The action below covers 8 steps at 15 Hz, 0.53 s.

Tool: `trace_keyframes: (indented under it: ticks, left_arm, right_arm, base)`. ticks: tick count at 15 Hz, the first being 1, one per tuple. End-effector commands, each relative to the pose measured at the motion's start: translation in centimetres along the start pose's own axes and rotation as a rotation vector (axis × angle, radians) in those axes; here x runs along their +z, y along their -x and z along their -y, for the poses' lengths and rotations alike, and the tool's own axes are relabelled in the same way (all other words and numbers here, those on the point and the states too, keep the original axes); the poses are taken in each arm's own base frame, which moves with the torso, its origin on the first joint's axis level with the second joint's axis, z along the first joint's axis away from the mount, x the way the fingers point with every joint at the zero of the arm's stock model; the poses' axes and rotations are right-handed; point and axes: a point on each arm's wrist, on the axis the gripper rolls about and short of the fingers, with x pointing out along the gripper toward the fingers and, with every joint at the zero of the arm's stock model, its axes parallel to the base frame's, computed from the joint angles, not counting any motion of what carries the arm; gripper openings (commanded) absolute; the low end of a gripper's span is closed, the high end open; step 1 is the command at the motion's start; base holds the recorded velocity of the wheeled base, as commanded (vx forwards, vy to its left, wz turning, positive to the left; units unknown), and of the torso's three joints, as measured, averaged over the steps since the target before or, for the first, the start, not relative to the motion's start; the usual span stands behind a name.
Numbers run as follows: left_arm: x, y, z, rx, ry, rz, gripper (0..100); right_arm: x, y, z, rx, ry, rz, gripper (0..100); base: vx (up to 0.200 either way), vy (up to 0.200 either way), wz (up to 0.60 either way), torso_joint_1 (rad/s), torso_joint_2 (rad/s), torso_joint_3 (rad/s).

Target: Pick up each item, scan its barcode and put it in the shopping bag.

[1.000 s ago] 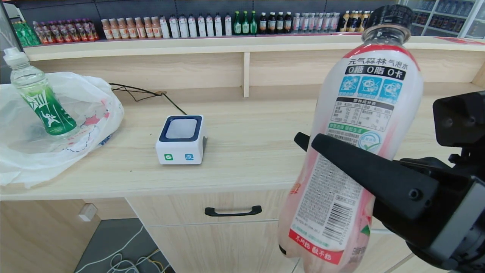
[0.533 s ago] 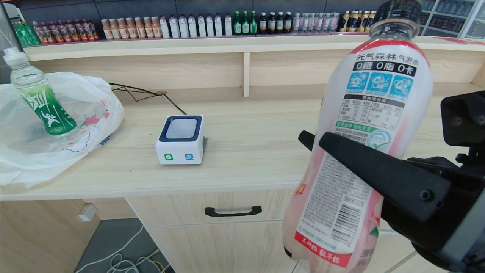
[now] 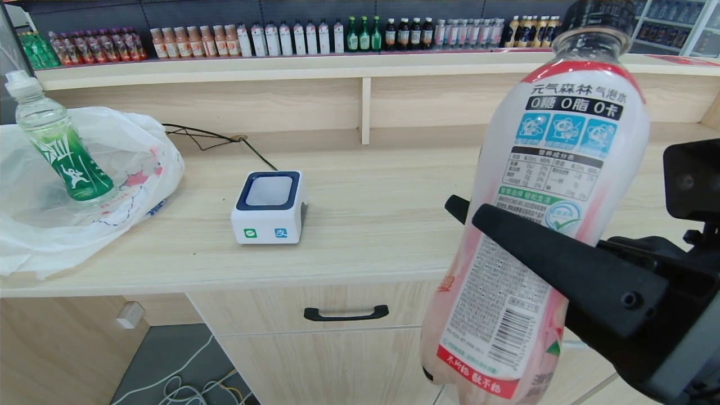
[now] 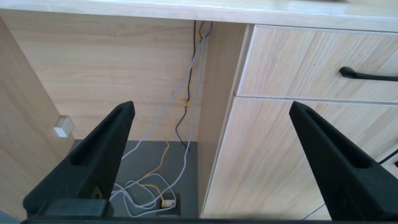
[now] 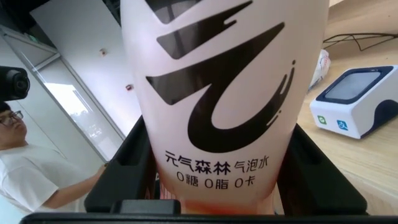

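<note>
My right gripper [image 3: 466,211] is shut on a pink-labelled bottle [image 3: 540,225], held upright off the counter's front right edge with its barcode side facing the head camera. In the right wrist view the bottle [image 5: 217,93] sits between both fingers of the right gripper [image 5: 227,180]. The white scanner [image 3: 269,207] stands mid-counter, window up, to the bottle's left. A translucent shopping bag [image 3: 34,236] lies at the far left with a green bottle [image 3: 62,146] standing in it. My left gripper [image 4: 211,112] is open, low in front of the cabinet.
The wooden counter [image 3: 382,225] has a raised back shelf lined with drink bottles [image 3: 337,34]. A black cable [image 3: 214,138] runs behind the scanner [image 5: 357,102]. Below are a drawer handle [image 3: 346,313] and loose floor cables [image 3: 185,388].
The right gripper has carried the pink bottle slightly to the right. Scanner, bag and green bottle have stayed put.
</note>
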Motion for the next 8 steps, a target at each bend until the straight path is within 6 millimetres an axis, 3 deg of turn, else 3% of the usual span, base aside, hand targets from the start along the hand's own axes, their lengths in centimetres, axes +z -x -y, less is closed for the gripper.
trace_keyframes:
  ticks: [1, 8]
  left_arm:
    - [0.0, 0.0, 0.0, 0.000, 0.000, 0.000, 100]
    - [0.0, 0.0, 0.0, -0.001, 0.000, 0.000, 100]
  right_arm:
    - [-0.4, 0.4, 0.2, -0.013, 0.016, -0.020, 0]
    - [-1.9, 0.6, 1.1, -0.046, 0.148, -0.078, 0]
  base:
    - [0.000, 0.000, 0.00, 0.000, 0.00, 0.000]
    - [0.000, 0.000, 0.00, 0.000, 0.00, 0.000]
